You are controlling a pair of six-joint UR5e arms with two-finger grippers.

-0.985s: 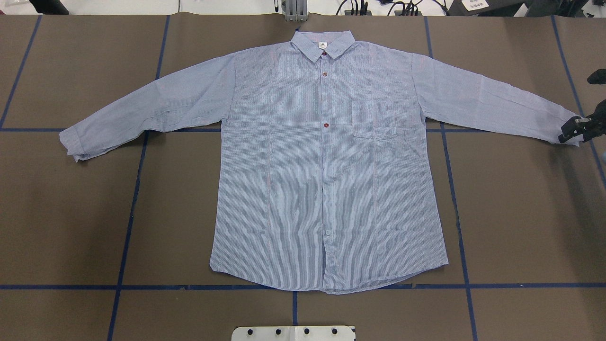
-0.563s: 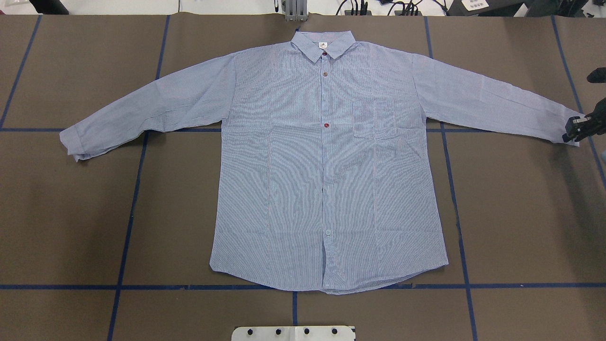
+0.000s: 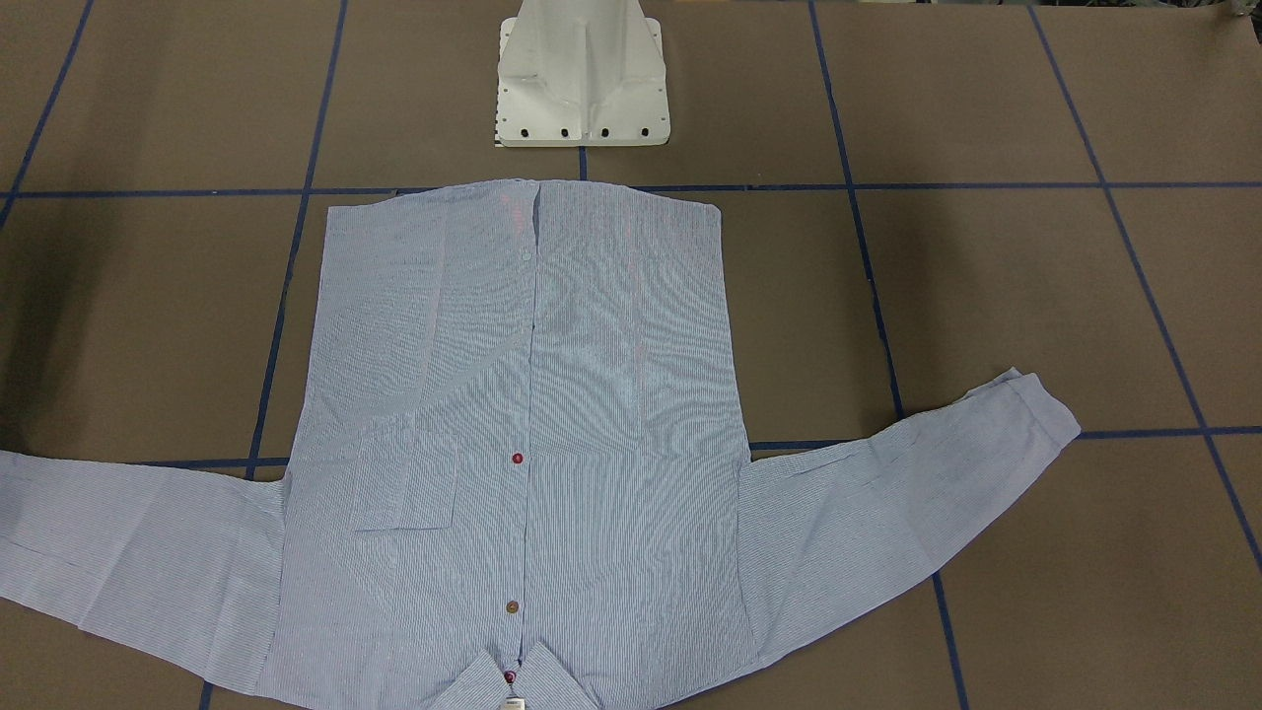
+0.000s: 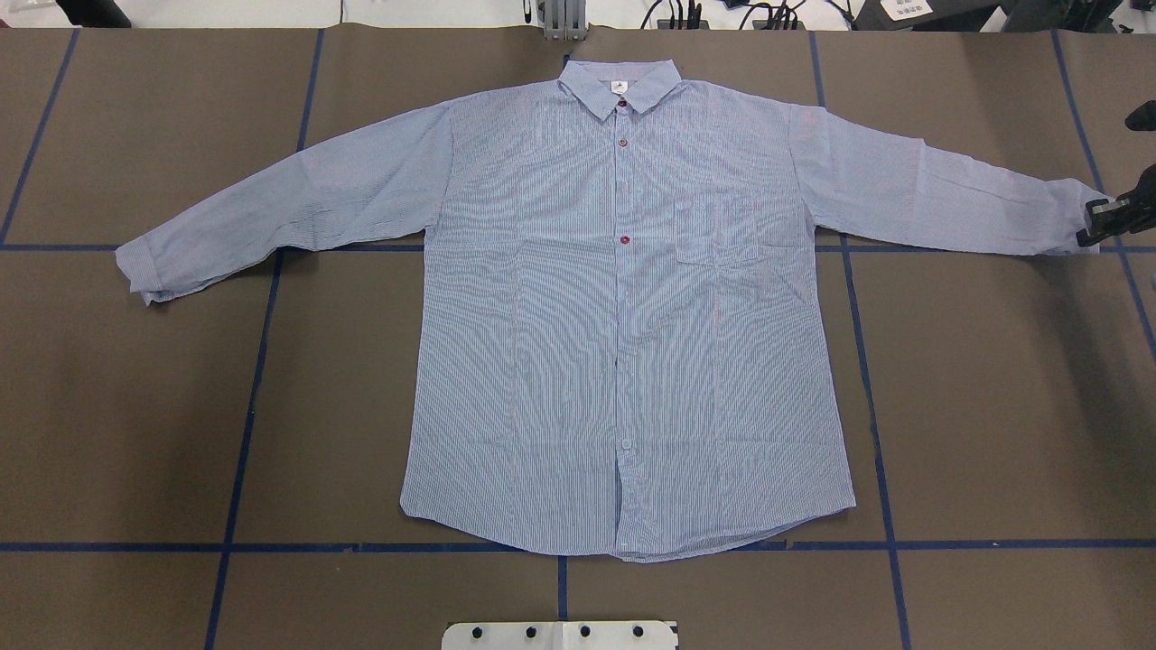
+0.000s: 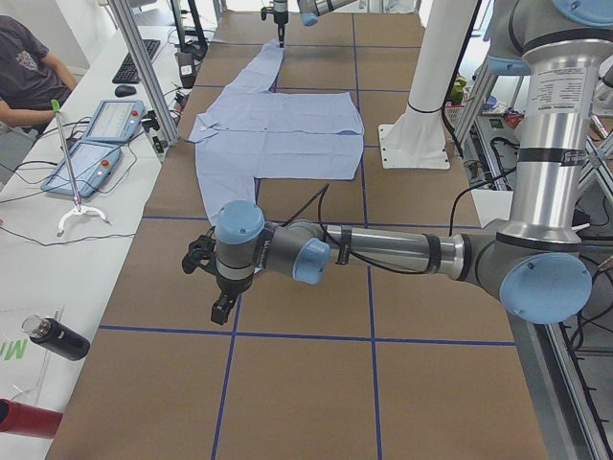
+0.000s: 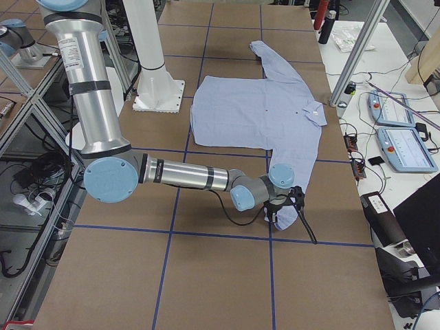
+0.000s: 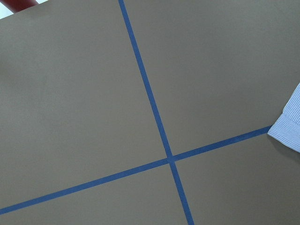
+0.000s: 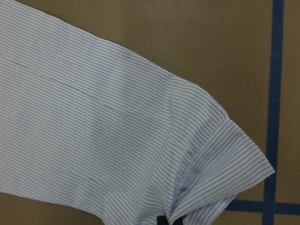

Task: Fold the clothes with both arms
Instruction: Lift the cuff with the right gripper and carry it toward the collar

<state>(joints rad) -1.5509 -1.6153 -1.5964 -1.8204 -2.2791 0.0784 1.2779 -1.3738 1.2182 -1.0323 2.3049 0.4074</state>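
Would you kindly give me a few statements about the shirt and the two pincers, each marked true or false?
1. The shirt lies spread flat, front up, with both sleeves out. True.
2. Its collar points toward the robot's base. False: the collar is on the far side, and the hem lies nearest the white base.
3. The right pincer is at the end of a sleeve. True.
4. The left pincer grips the other cuff. False: it hangs over bare table, apart from that cuff.
5. Blue tape lines cross the table. True.
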